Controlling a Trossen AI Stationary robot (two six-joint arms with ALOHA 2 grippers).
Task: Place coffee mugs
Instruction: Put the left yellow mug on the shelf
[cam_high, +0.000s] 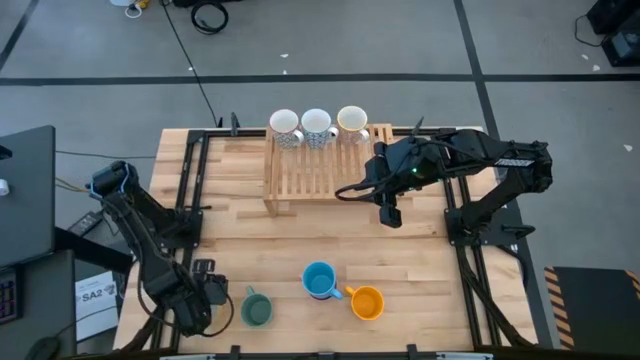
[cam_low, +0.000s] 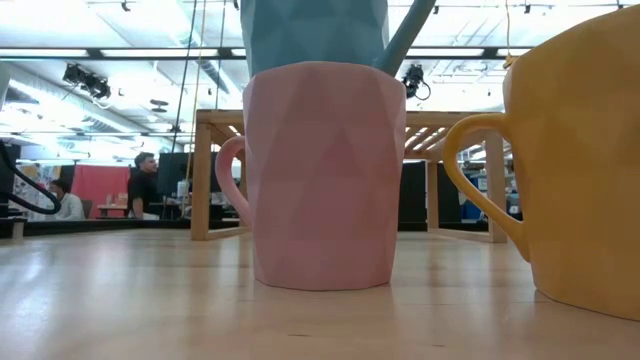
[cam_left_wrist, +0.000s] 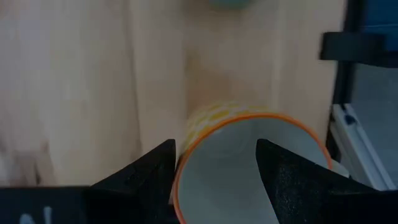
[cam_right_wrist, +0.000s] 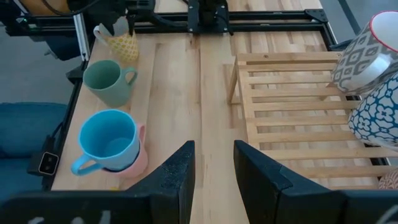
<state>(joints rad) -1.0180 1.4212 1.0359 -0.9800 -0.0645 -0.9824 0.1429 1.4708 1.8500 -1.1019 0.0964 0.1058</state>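
**A:** How is the left pincer (cam_left_wrist: 216, 143) found?

**B:** It is seen released, with its fingers spread wide. A yellow mug (cam_left_wrist: 249, 168) with an orange rim is placed right under it. The rim is met by 1 finger from outside, and the open mouth is overlapped by the other. No clamp on the wall is seen.

**A:** And the right pincer (cam_right_wrist: 214, 144)?

**B:** It is also released. A gap is left between its fingers and nothing is held in it. It is hung over the bare table (cam_high: 420, 270), just beside the corner of the rack (cam_high: 310, 170).

**A:** Where are the other mugs placed?

**B:** 3 mugs (cam_high: 317, 126) are lined up on the rack's edge, beyond the right pincer and to its side. A blue mug (cam_high: 320, 280) is nested in a pink mug (cam_low: 325, 180), apart from both pincers. An orange mug (cam_high: 367, 302) is set just beside that pair. A green mug (cam_high: 256, 309) is stood upright between the pair and the left pincer, close to the latter.

**A:** Is the stacked pair touched by either pincer?

**B:** No, it is left free on the table.
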